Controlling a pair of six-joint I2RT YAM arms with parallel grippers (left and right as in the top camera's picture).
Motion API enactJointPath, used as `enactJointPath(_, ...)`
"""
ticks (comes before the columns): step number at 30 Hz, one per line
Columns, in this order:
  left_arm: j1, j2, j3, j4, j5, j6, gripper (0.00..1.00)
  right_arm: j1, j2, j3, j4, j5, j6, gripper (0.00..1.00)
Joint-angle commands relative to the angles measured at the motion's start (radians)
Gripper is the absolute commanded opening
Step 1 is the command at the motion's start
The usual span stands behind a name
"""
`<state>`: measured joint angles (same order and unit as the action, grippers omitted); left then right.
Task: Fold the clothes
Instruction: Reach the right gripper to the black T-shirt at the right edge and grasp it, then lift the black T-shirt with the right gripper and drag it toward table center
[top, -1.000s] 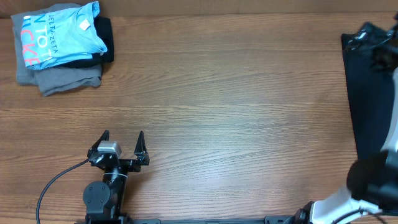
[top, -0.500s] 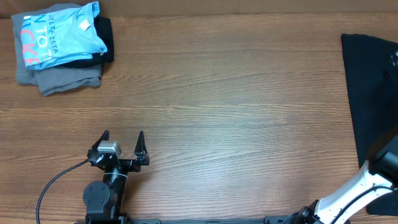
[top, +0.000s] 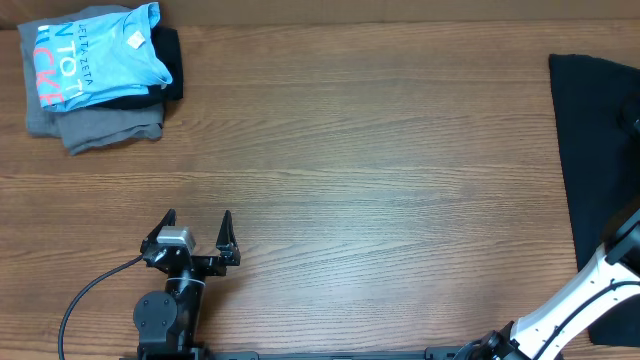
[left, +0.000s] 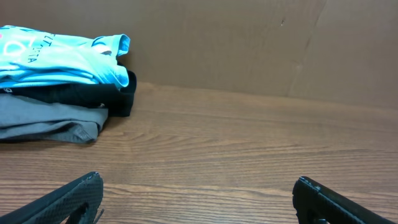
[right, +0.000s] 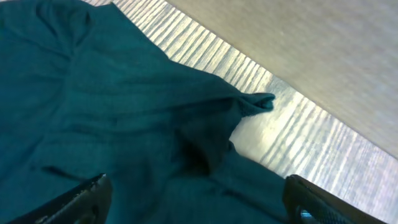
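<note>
Wooden surface (top: 380, 160) fills the overhead frame. Black T-shirt (top: 595, 140) lies at the right edge of the frame, partly cut off, its fabric wrinkled. Upper left: folded stack, light-blue shirt (top: 95, 55) on top, grey garment (top: 105, 128) beneath. Left hand (top: 198, 222), lower left: fingers wide apart, empty. Right hand (right: 199, 205): fingers spread wide over the T-shirt, gripping nothing.

Even soft overhead light, wood grain crisp, shadows faint around the left pincer (top: 198, 215), right wrist view tinted teal over the clothes (right: 124, 112), table (right: 298, 124) glare-washed beyond the right pincer (right: 199, 199), its fingertips (right: 81, 198) softly blurred
</note>
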<state>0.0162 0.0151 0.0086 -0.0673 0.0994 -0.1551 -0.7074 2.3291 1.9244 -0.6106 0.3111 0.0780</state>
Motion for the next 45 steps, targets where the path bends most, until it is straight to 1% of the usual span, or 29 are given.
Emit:
enactJointPath(1, -0.004, -0.010, -0.004, -0.002, -0.006, 0.001, 1.00, -0.011, 0.034, 0.020, 0.017, 0.003, 0.005, 0.88)
enactJointPath(4, -0.004, -0.011, -0.004, -0.002, -0.006, 0.001, 1.00, -0.024, 0.051, 0.020, 0.035, -0.003, 0.035, 0.87)
enactJointPath(8, -0.004, -0.011, -0.004, -0.002, -0.006, 0.001, 1.00, -0.033, 0.056, 0.020, 0.069, -0.042, 0.034, 0.86)
enactJointPath(12, -0.004, -0.011, -0.004, -0.002, -0.006, 0.001, 1.00, -0.033, 0.061, 0.020, 0.105, -0.077, 0.035, 0.81)
enactJointPath(22, -0.004, -0.011, -0.004, -0.001, -0.006, 0.001, 1.00, -0.034, 0.115, 0.020, 0.149, -0.077, 0.052, 0.81)
enactJointPath(26, -0.004, -0.011, -0.004, -0.002, -0.006, 0.001, 1.00, -0.034, 0.124, 0.020, 0.157, -0.077, 0.053, 0.79)
enactJointPath(29, -0.004, -0.011, -0.004, -0.002, -0.006, 0.001, 1.00, -0.034, 0.124, 0.020, 0.164, -0.077, 0.053, 0.73)
enactJointPath(31, -0.004, -0.011, -0.004, -0.002, -0.006, 0.001, 1.00, -0.034, 0.124, 0.020, 0.164, -0.077, 0.053, 0.67)
enactJointPath(34, -0.004, -0.011, -0.004, -0.002, -0.006, 0.001, 1.00, -0.034, 0.124, 0.020, 0.164, -0.076, 0.053, 0.52)
enactJointPath(35, -0.004, -0.011, -0.004, -0.002, -0.006, 0.001, 1.00, -0.034, 0.124, 0.020, 0.164, -0.076, 0.053, 0.49)
enactJointPath(45, -0.004, -0.011, -0.004, -0.002, -0.006, 0.001, 1.00, -0.034, 0.121, 0.029, 0.155, 0.003, 0.052, 0.49)
